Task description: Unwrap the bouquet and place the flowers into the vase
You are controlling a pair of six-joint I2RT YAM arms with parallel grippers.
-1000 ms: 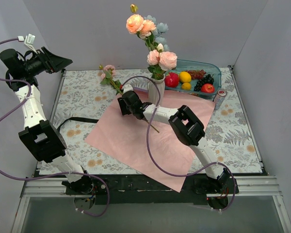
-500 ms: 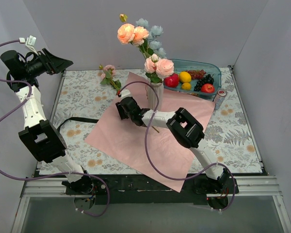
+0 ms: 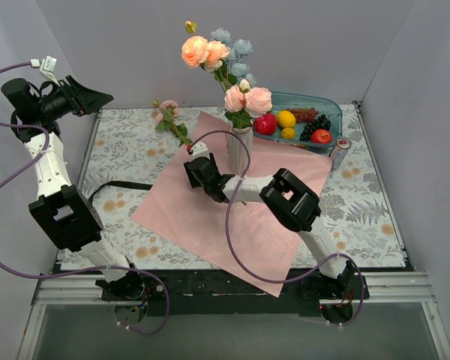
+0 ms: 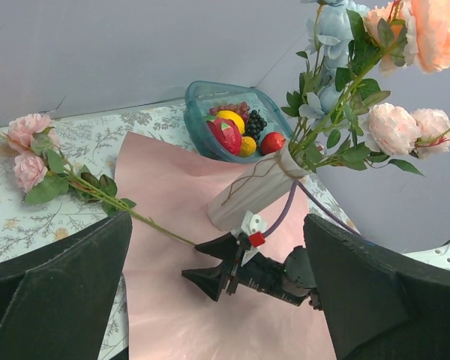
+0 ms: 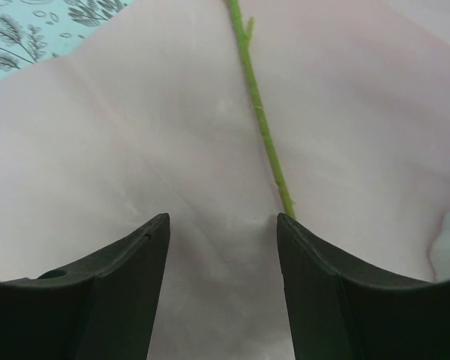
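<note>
We find the vase (image 3: pixel 240 148) standing on the pink paper (image 3: pixel 225 225) at mid-table, toward the rear, neck up. The flowers (image 3: pixel 226 69) in it rise on long stems. Their axis runs upward and leans left, with peach and pale blue blooms at the top and two pink roses low, just above the rim.

One loose stem (image 3: pixel 177 129) lies flat. Its pink blooms rest on the patterned cloth (image 3: pixel 127 142) at the rear left, and its axis runs diagonally toward the near right, onto the paper. The cut end points at the right gripper (image 3: pixel 191 166).

The right gripper lies low on the paper, just left of the vase. Its jaws are parted and grasp nothing. In the right wrist view the stem's end lies on the paper just beside one fingertip (image 5: pixel 285 225), unclamped.

The left gripper (image 3: pixel 97 96) hangs high over the rear left corner, well apart from the flowers, jaws spread wide and holding nothing.

Right of the vase a teal bowl (image 3: pixel 326 101) of fruit sits at the rear, with a can (image 3: pixel 339 152) just in front of it. A black ribbon (image 3: pixel 124 184) lies on the cloth at the paper's left edge. The right arm crosses the paper near the vase.
</note>
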